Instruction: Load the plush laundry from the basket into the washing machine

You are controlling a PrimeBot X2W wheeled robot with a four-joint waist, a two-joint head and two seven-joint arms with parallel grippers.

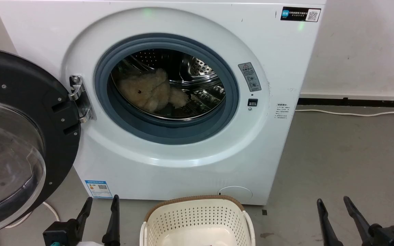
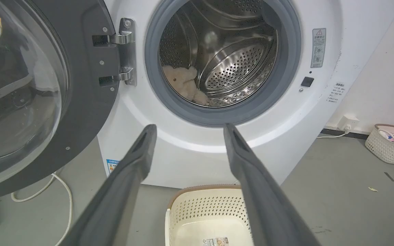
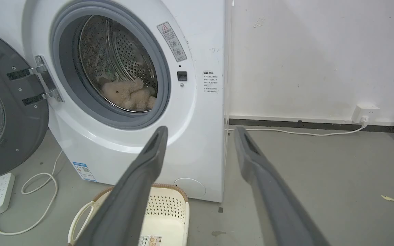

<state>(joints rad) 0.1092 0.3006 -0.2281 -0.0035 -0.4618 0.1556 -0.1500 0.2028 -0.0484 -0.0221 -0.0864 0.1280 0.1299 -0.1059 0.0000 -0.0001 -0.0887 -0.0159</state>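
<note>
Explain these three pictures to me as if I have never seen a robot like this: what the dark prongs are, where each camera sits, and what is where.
The dark prongs are the robot's two grippers, each with two long fingers. The head view looks down from the robot's head: the left gripper is at the lower left, the right gripper at the lower right. The other two pictures come from cameras on the wrists, looking along each gripper's own fingers. Both grippers are open and hold nothing. Ahead stands the washing machine, its door swung open to the left. The plush laundry, a shaggy beige bear, lies inside the drum. The basket sits on the floor in front of the machine, with nothing visible in it but a label sticker.
</note>
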